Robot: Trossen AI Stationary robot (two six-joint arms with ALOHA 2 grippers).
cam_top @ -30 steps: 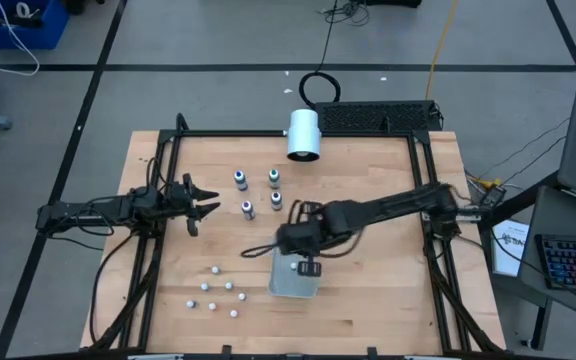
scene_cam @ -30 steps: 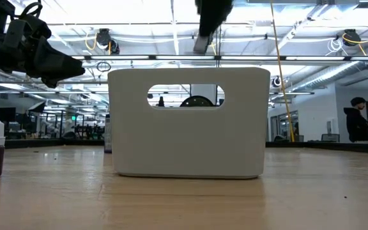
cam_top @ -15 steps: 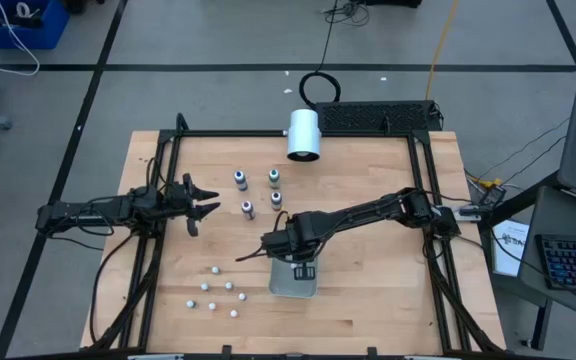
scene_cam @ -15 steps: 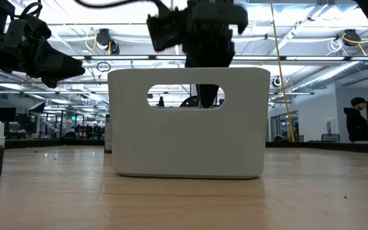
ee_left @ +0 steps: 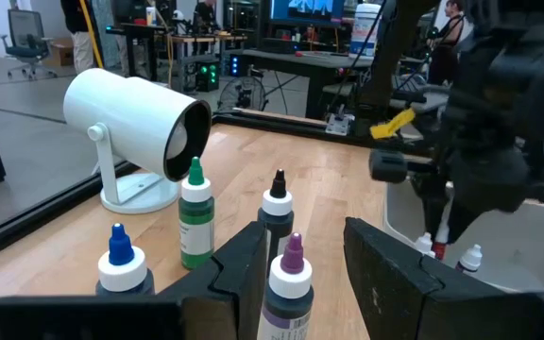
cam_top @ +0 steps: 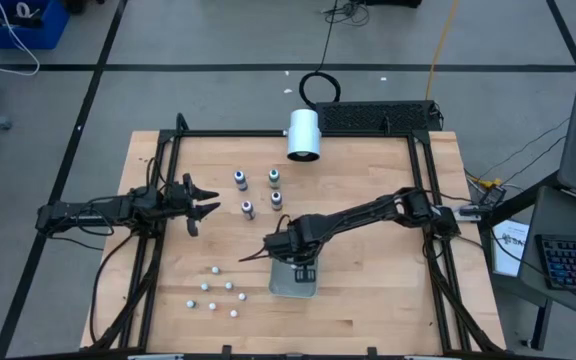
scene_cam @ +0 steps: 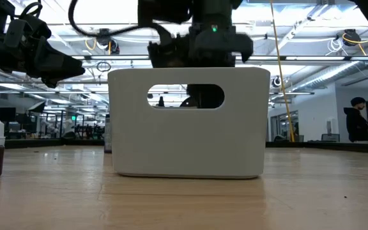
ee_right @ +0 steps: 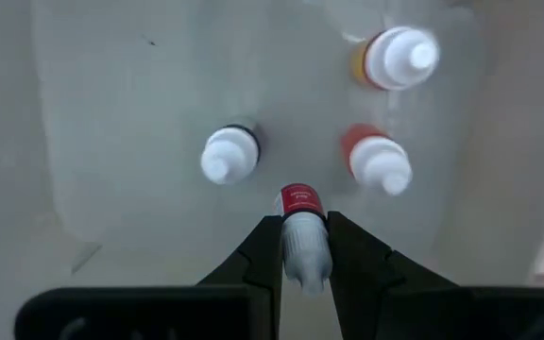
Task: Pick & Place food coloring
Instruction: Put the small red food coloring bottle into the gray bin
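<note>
My right gripper (ee_right: 305, 247) reaches down into the white bin (cam_top: 293, 283), shut on a small food coloring bottle (ee_right: 299, 212) with a red label. Three more bottles stand on the bin floor: a dark one (ee_right: 229, 156), a red one (ee_right: 378, 159) and a yellow one (ee_right: 397, 57). Several bottles stand upright on the wood (cam_top: 258, 192) left of the bin; their caps are blue (ee_left: 121, 257), green (ee_left: 195, 210), black (ee_left: 277, 200) and purple (ee_left: 289, 274). My left gripper (cam_top: 206, 205) waits open at the table's left, level, facing them. My right gripper pinches the bottle's pale upper part (ee_right: 305, 253) between its two fingers, coming from above and pointing down. The red-labelled end (ee_right: 298, 200) points down toward the bin floor. Whether that end rests on the floor, I cannot tell.
A large white cylinder (cam_top: 303, 133) on a stand lies at the table's far edge. Small white-capped bottles (cam_top: 213, 290) are scattered near the front, left of the bin. The bin has a handle slot (scene_cam: 185, 96) in its wall. A black frame (cam_top: 168, 150) borders the table.
My right gripper has gone down from above the bin's rim into the bin, still shut on the bottle, and now shows behind the handle slot in the low view. Its wrist has tipped more upright.
</note>
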